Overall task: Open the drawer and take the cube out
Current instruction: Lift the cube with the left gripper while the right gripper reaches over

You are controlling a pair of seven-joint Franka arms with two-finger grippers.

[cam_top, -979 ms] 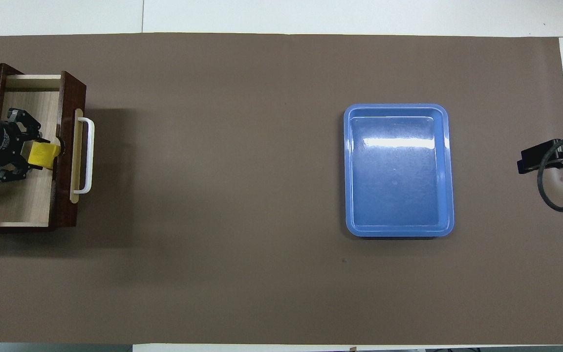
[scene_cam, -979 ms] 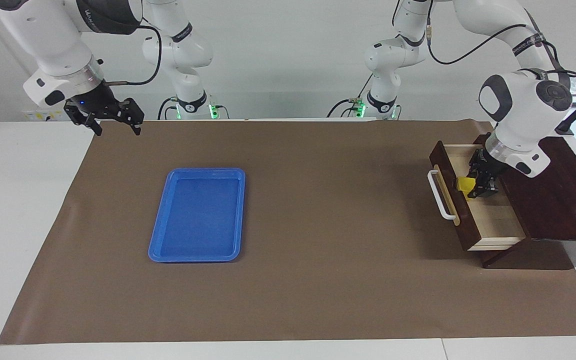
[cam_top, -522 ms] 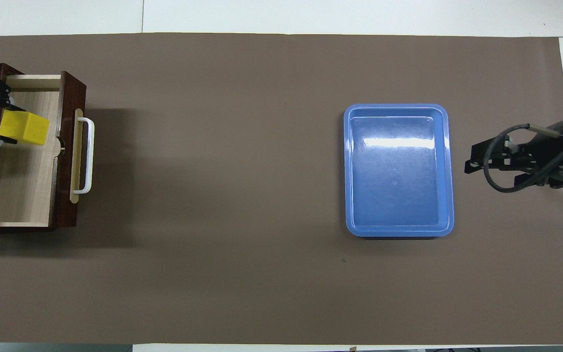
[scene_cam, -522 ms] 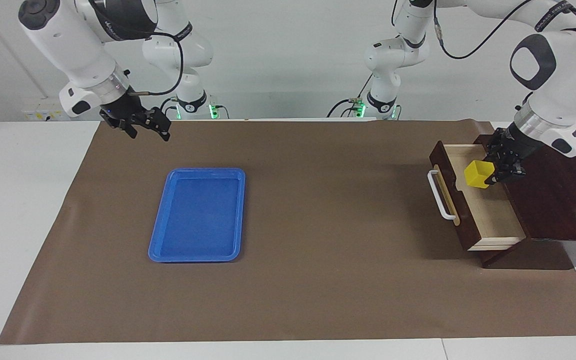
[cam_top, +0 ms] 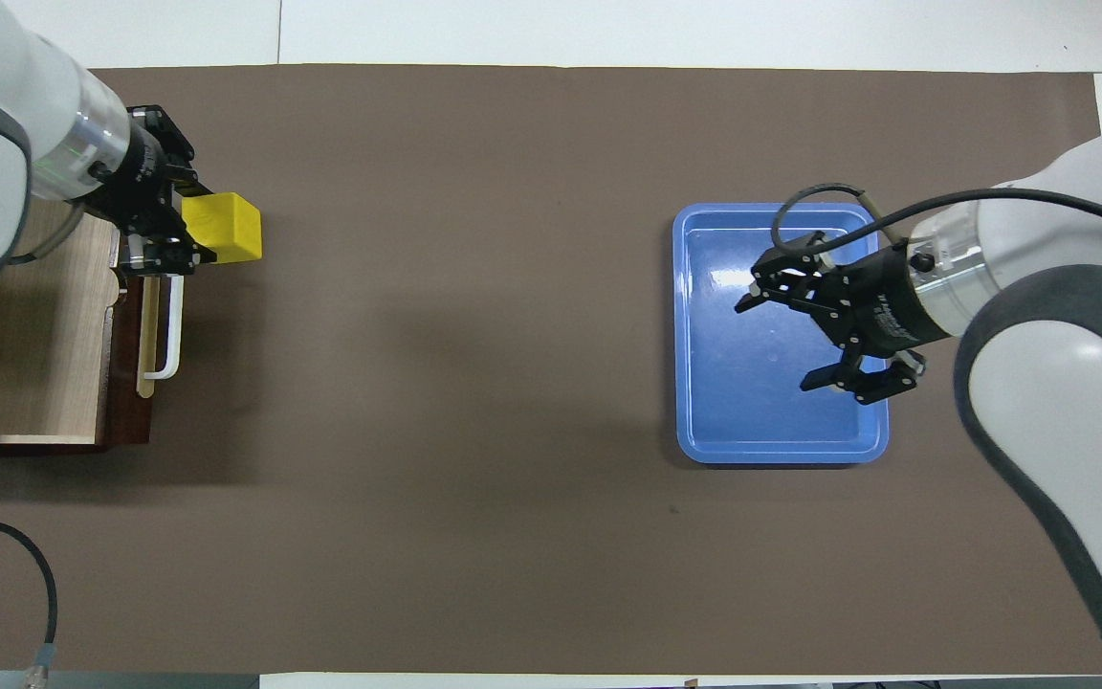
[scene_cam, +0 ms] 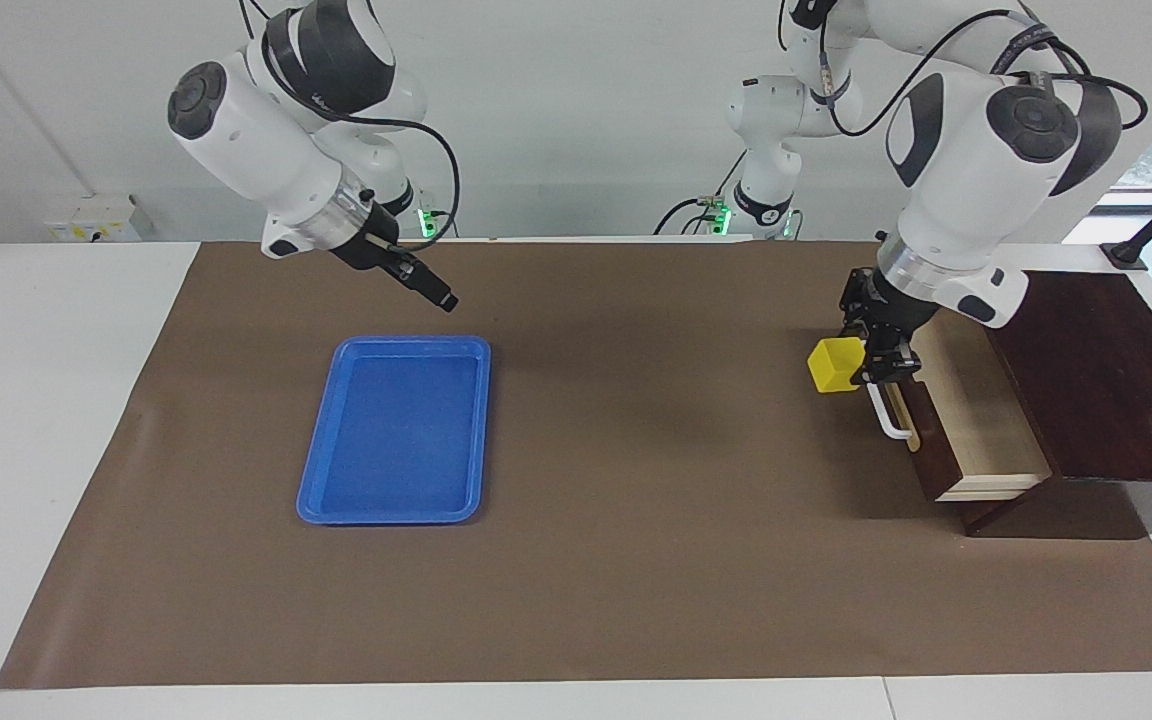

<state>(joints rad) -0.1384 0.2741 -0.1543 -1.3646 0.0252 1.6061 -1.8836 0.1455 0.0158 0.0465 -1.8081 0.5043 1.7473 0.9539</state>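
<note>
Left end effector (scene_cam: pixel 858 362) is clamped on the cube (scene_cam: pixel 835 364), holding the small yellow block up in the air; in the facing view it hangs over the brown mat just in front of the drawer (scene_cam: pixel 971 420), level with the upper end of the white bar handle (scene_cam: pixel 890 414). The drawer itself stands pulled out of its dark wooden box (scene_cam: pixel 1106 370), and its pale interior shows nothing inside, so both halves of the job look essentially done: the drawer is open and the cube is out of it. What seems left, as a judgement, is only to bring the cube somewhere and set it down; the blue tray (scene_cam: pixel 324 455), lying well apart toward the right arm's end of the tabletop, looks a likely place, though the task does not name one. Right end effector (cam_top: pixel 824 330) hangs over that tray with its fingers spread wide and nothing between them, perhaps ready for a handover, perhaps simply waiting; the frames do not settle which.
</note>
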